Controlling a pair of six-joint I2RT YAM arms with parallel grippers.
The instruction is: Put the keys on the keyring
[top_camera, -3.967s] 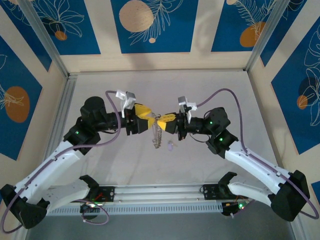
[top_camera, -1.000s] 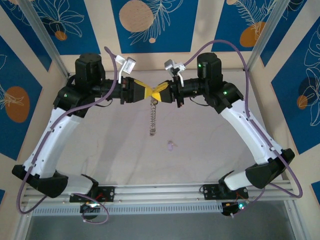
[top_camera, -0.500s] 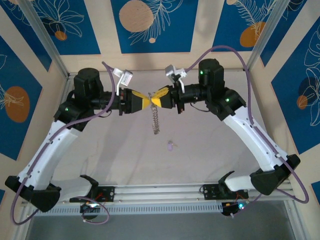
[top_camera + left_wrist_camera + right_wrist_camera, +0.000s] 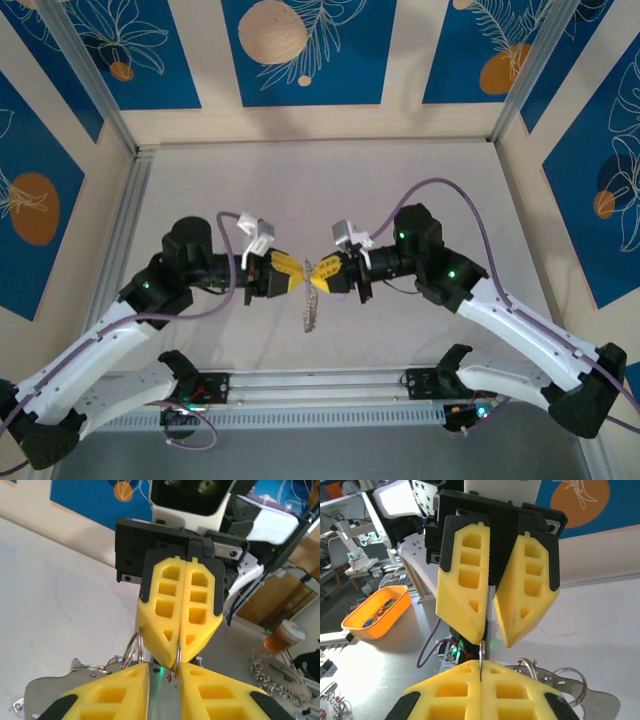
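Note:
The keyring (image 4: 310, 308) hangs between the two grippers, its silvery chain dangling toward the table. My right gripper (image 4: 318, 276) is shut on the thin steel ring (image 4: 481, 652), which stands on edge between its yellow fingertips (image 4: 481, 662). My left gripper (image 4: 291, 274) faces it tip to tip and is only slightly open (image 4: 162, 666). The ring (image 4: 176, 666) lies against the inside of one left finger. More ring loops (image 4: 134, 647) and a flat silvery metal piece (image 4: 600, 700) hang to one side. The pale lilac key and the brassy key are hidden.
The grippers hover well above the pale table (image 4: 420, 180), near its middle. Patterned walls close in the back and sides. An orange tray (image 4: 375, 610) and a paper cup (image 4: 282, 635) stand beyond the table.
Both arms have come down and toward the near edge together, carrying the keyring. The pale key seen earlier on the table is now covered by the right gripper.

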